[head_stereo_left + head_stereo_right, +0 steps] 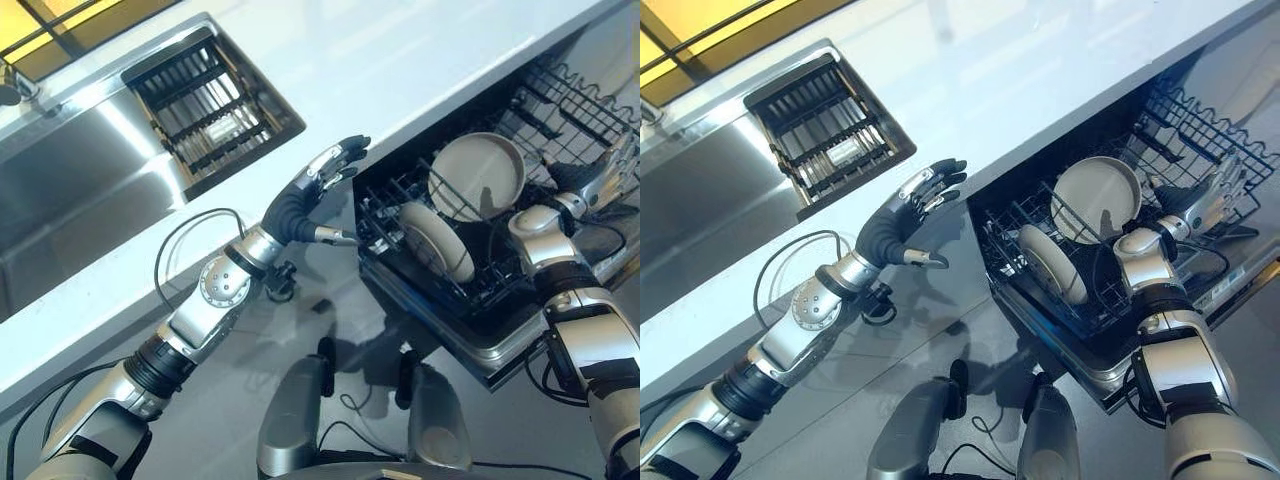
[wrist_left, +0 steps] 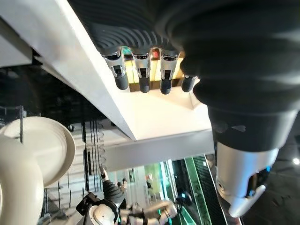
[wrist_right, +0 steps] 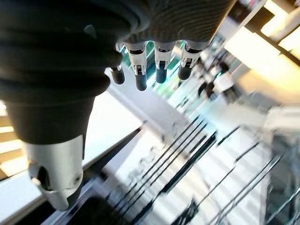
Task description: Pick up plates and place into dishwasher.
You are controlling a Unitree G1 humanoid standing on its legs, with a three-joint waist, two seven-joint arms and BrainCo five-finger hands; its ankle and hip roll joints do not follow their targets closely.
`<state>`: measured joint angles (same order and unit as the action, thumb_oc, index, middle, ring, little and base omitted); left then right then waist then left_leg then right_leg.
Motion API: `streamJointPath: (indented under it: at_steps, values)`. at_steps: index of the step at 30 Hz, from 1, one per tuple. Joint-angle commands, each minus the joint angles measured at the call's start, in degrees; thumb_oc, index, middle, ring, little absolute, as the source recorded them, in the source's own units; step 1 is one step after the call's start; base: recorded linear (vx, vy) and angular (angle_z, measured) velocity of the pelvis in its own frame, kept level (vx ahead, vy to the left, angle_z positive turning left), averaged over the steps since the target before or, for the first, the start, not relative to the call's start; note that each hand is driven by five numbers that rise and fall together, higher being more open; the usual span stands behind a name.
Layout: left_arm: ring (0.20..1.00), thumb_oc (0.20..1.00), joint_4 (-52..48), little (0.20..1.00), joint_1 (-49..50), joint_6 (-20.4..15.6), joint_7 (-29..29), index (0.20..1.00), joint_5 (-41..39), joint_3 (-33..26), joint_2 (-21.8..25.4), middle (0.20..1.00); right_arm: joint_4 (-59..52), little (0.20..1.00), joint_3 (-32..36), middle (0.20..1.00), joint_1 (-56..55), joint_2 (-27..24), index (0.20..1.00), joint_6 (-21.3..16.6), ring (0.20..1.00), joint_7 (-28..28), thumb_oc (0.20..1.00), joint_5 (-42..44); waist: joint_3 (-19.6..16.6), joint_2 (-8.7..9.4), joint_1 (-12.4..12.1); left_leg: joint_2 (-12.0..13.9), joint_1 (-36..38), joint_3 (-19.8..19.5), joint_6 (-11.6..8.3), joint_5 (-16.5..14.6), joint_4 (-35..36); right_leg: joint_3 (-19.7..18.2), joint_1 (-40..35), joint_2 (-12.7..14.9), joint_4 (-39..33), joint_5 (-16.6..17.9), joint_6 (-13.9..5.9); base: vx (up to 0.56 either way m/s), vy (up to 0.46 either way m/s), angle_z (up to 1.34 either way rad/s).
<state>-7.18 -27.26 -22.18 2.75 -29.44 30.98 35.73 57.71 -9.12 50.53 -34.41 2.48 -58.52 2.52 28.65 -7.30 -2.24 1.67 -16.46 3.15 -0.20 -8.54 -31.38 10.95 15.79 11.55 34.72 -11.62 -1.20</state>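
Two cream plates stand on edge in the pulled-out dishwasher rack [image 1: 470, 305]: one [image 1: 477, 175] further back and one [image 1: 437, 242] nearer the front. The pair also shows in the left wrist view, the back plate [image 2: 44, 145] behind the front plate [image 2: 14, 187]. My left hand [image 1: 322, 178] hovers open by the counter's edge, just left of the rack, holding nothing. My right hand [image 1: 1210, 200] hangs open over the rack's right part, beside the back plate, with nothing in it; its fingers [image 3: 157, 63] point at the rack wires.
A white countertop [image 1: 420, 60] runs above the dishwasher. At the left, a steel sink [image 1: 70, 190] holds a dark wire drainer [image 1: 210, 105]. Grey floor lies below the counter.
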Motion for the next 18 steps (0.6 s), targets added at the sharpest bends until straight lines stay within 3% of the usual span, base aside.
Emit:
streamJointPath:
  at_steps: [1, 5, 10, 12, 18]
  values:
    - [1.0, 1.0, -2.8, 1.0, 1.1, -4.2, -1.7, 1.0, 1.4, 1.4, -2.3, 1.0, 1.2, 1.0, 1.0, 1.0, -1.0, -2.4, 1.0, -1.3, 1.0, -2.4, 1.0, 0.5, -0.3, -0.26, 0.0, -1.9, -2.6, 3.1, 5.5, -13.5, -11.7, -1.4, 2.3, 0.9, 5.7, -4.0, 2.8, 0.0, 0.043, 0.0]
    - [1.0, 1.0, -2.4, 1.0, 0.6, -4.9, -1.4, 1.0, 0.7, 1.9, -1.8, 1.0, 5.5, 1.0, 1.0, 1.0, 0.0, -2.9, 1.0, -1.5, 1.0, 0.7, 1.0, 1.6, -0.2, -0.76, 0.0, -2.3, -4.2, 2.9, 6.09, -14.5, -14.3, -2.3, 4.5, 1.4, 8.8, -5.0, 2.99, 0.0, 0.008, 0.0]
    - [1.0, 1.0, -1.9, 1.0, -0.3, -5.7, -1.0, 1.0, -0.3, 2.1, -0.6, 1.0, 10.1, 1.0, 0.1, 1.0, 1.3, -3.7, 1.0, -3.9, 1.0, 14.0, 1.0, 9.4, 0.4, -0.98, -0.2, -2.7, -6.5, 2.7, 6.65, -15.1, -17.1, -2.6, 7.4, 1.9, 12.2, -6.0, 3.39, -0.01, -0.007, 0.01]
    - [1.0, 1.0, -1.6, 1.0, -0.6, -5.6, -0.8, 1.0, -0.2, 1.9, -0.7, 1.0, 11.6, 1.0, -0.1, 1.0, 1.9, -3.5, 1.0, -3.8, 1.0, 22.3, 1.0, 15.0, 0.7, -1.01, -0.3, -2.6, -7.8, 2.8, 6.64, -15.5, -18.6, -2.9, 9.0, 2.0, 13.8, -6.5, 3.66, -0.04, -0.035, 0.01]
    - [1.0, 1.0, -1.0, 1.0, -0.8, -5.1, -0.4, 1.0, 0.7, 1.8, -1.2, 1.0, 18.0, 1.0, -0.5, 1.0, 0.5, -2.7, 1.0, 2.3, 1.0, 38.9, 1.0, 26.2, 1.1, -0.85, -0.6, -2.4, -9.9, 2.5, 6.92, -16.2, -20.9, -2.9, 11.5, 2.1, 16.6, -7.5, 4.35, -0.01, -0.052, 0.01]
